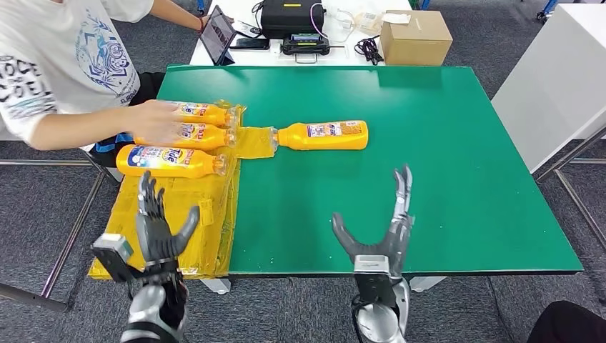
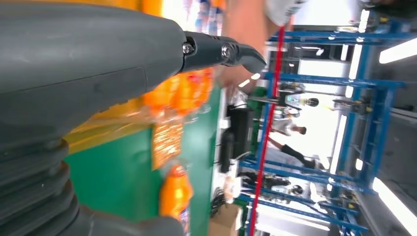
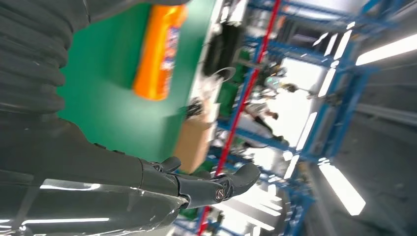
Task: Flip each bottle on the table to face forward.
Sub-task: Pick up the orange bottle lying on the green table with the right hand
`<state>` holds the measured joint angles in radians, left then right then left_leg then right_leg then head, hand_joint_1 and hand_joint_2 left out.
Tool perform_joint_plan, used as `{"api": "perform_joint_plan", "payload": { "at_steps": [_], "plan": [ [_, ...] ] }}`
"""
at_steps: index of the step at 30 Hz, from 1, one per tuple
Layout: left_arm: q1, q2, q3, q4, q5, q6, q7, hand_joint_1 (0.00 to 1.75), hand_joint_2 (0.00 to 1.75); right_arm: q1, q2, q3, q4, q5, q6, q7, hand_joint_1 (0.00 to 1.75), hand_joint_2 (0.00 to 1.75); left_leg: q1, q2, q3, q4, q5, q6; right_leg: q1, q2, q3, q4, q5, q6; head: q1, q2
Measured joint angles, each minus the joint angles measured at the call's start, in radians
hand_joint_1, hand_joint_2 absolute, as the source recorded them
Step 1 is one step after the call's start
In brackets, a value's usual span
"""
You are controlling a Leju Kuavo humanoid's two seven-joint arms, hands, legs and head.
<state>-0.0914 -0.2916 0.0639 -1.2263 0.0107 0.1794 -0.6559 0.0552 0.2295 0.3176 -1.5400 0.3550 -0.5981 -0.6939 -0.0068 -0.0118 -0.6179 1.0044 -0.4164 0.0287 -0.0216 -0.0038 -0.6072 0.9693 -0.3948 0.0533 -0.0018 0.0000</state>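
Observation:
One orange bottle (image 1: 323, 135) lies on its side on the green table (image 1: 443, 164), cap toward the left; the right wrist view shows this bottle (image 3: 158, 54) too. Three more orange bottles (image 1: 171, 161) lie in a row on yellow plastic wrap (image 1: 193, 214) at the table's left. A person's hand (image 1: 154, 120) is moving over the two farther ones. My left hand (image 1: 159, 229) is raised over the wrap near the front edge, fingers spread, holding nothing. My right hand (image 1: 382, 229) hovers over the front of the table, fingers apart and empty, well short of the single bottle.
A person in a white T-shirt (image 1: 64, 57) sits at the left side. Behind the green table, a white table holds a cardboard box (image 1: 414, 37), a tablet (image 1: 216, 34) and black devices (image 1: 291, 18). Another white surface (image 1: 564, 78) stands at the right.

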Motion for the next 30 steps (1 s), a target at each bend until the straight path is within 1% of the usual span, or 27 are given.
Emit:
{"api": "perform_joint_plan", "payload": {
  "at_steps": [3,4,6,7,8,10,18,23,26,28,30],
  "plan": [
    [0.066,-0.014,-0.036,-0.046,-0.027,0.018,-0.016,0.00,1.75,0.025,-0.001,-0.011,0.000,0.001,-0.027,-0.002,0.00,1.75,0.000,0.001,-0.001,0.000,0.000,0.000,0.000,0.000,-0.001,0.000,0.000,0.000,0.000,0.000],
    [0.080,-0.017,-0.047,-0.060,-0.033,0.020,-0.017,0.00,1.75,0.030,-0.001,-0.011,0.000,0.002,-0.035,-0.002,0.06,1.75,0.000,0.001,-0.001,0.000,0.000,0.000,0.000,0.000,-0.001,0.000,0.000,0.000,0.000,0.000],
    [0.100,-0.020,-0.063,-0.083,-0.038,0.020,-0.017,0.19,1.75,0.037,-0.001,-0.012,0.000,0.002,-0.044,-0.002,0.09,1.75,0.000,0.001,0.000,0.000,0.000,0.000,0.001,0.000,-0.001,0.000,0.000,0.000,0.000,0.000],
    [0.107,-0.021,-0.069,-0.093,-0.040,0.020,-0.017,0.19,1.75,0.039,-0.001,-0.012,0.000,0.002,-0.045,-0.003,0.09,1.75,0.001,0.001,0.000,0.000,0.000,0.000,0.001,0.000,-0.001,0.000,0.000,0.000,0.000,0.000],
    [0.112,-0.022,-0.074,-0.100,-0.039,0.021,-0.016,0.19,1.75,0.041,-0.001,-0.012,0.000,0.001,-0.046,-0.003,0.03,1.75,0.001,0.001,0.000,0.000,0.000,0.000,0.001,0.000,-0.001,0.000,0.000,0.000,0.000,0.000],
    [0.122,-0.024,-0.078,-0.115,-0.031,0.026,-0.013,0.00,1.75,0.044,-0.001,-0.013,0.000,-0.006,-0.045,-0.003,0.00,1.75,0.001,0.001,0.000,0.000,0.000,0.000,0.001,0.000,-0.001,0.000,0.000,0.000,0.000,0.000],
    [0.164,-0.036,-0.081,-0.171,-0.030,0.064,-0.007,0.00,1.75,0.060,-0.001,-0.017,0.000,-0.019,-0.043,-0.003,0.00,1.75,0.000,0.001,0.000,0.000,0.000,0.000,0.000,0.000,-0.001,0.000,0.000,0.000,0.000,0.000],
    [0.185,-0.036,-0.094,-0.187,-0.134,0.142,-0.008,0.00,1.75,0.072,-0.001,-0.017,-0.002,-0.024,-0.068,-0.003,0.00,1.75,0.000,0.001,0.000,0.000,0.000,0.000,0.000,0.000,-0.001,0.000,0.000,0.000,0.000,0.000],
    [0.194,-0.038,-0.102,-0.188,-0.155,0.153,-0.003,0.00,1.75,0.077,-0.001,-0.019,-0.012,-0.044,-0.071,-0.002,0.00,1.75,0.000,0.001,0.000,0.000,0.000,0.000,0.000,0.000,-0.001,0.000,0.000,0.000,0.000,0.000],
    [0.196,-0.038,-0.107,-0.188,-0.155,0.152,0.002,0.00,1.75,0.078,-0.001,-0.022,-0.018,-0.032,-0.057,0.014,0.00,1.75,0.000,0.001,0.000,0.000,0.000,0.000,0.000,0.000,0.000,0.000,0.000,0.000,0.000,0.000],
    [0.196,-0.038,-0.110,-0.188,-0.155,0.152,0.006,0.00,1.75,0.076,-0.002,-0.023,-0.015,0.018,-0.021,0.073,0.00,1.75,0.000,0.001,0.000,0.000,0.000,0.000,0.000,0.000,0.000,0.000,0.000,0.000,0.000,0.000]
  ]
}}
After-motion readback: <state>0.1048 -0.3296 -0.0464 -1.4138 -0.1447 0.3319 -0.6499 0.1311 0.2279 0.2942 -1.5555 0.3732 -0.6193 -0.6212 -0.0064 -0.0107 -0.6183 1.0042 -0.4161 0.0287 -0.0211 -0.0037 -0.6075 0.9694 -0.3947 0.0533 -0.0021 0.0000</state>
